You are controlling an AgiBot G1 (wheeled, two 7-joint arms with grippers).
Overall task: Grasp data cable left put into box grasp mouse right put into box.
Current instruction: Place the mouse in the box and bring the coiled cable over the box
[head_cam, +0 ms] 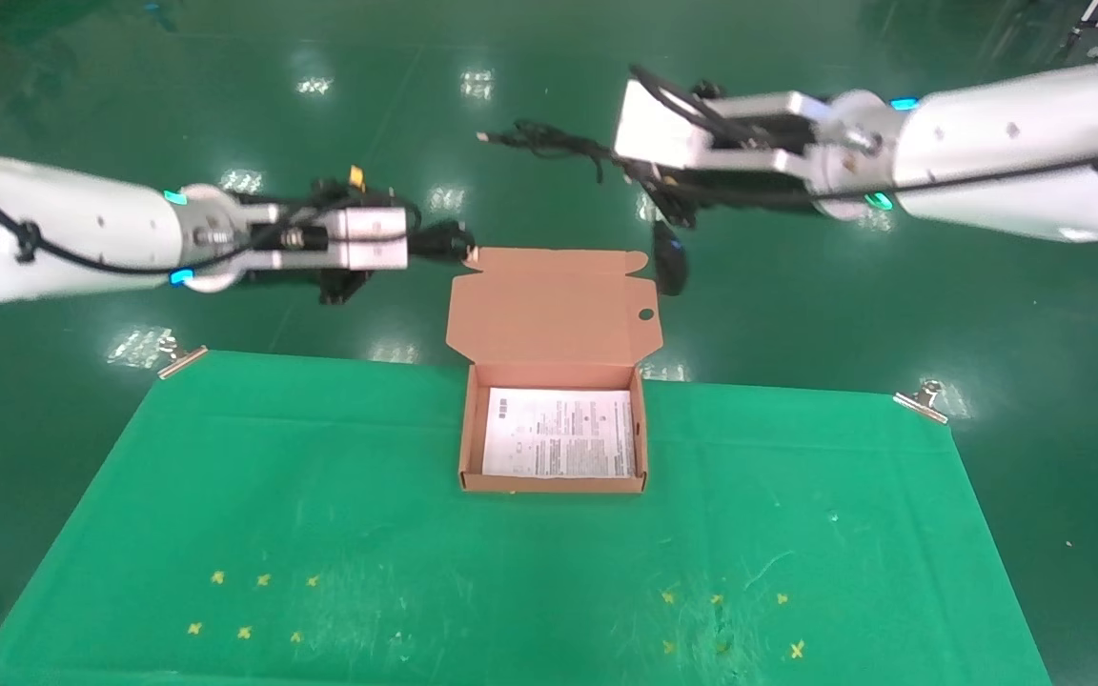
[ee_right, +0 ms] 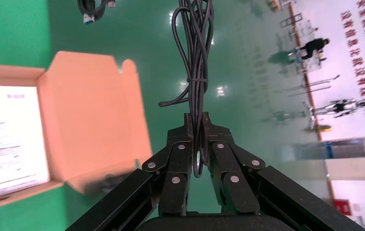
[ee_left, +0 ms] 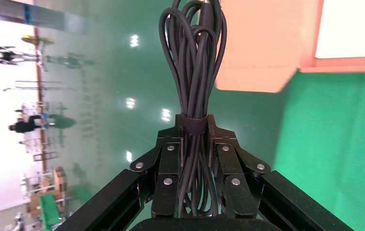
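green cloth (head_cam: 320, 495) lower frame, box (head_cam: 555, 481) at its centre holds only its sheet. left gripper (ee_left: 194, 144) pinches data cable (ee_left: 193, 62); right gripper (ee_right: 197, 139) pinches the cord (ee_right: 196, 57), mouse (head_cam: 669, 259) dangling upper right

Count, this moment:
- box (head_cam: 554, 476): 1, lid open, on tabletop (head_cam: 225, 495)
- printed sheet (head_cam: 559, 433): 1
- data cable (ee_left: 195, 62) bundle: 1
- mouse (head_cam: 670, 259): 1, with 1 cord (ee_right: 197, 57)
- tools: 2, left tool (ee_left: 195, 127), right tool (ee_right: 197, 125)
- metal clips at tabletop corners: 2, (head_cam: 179, 357), (head_cam: 923, 400)
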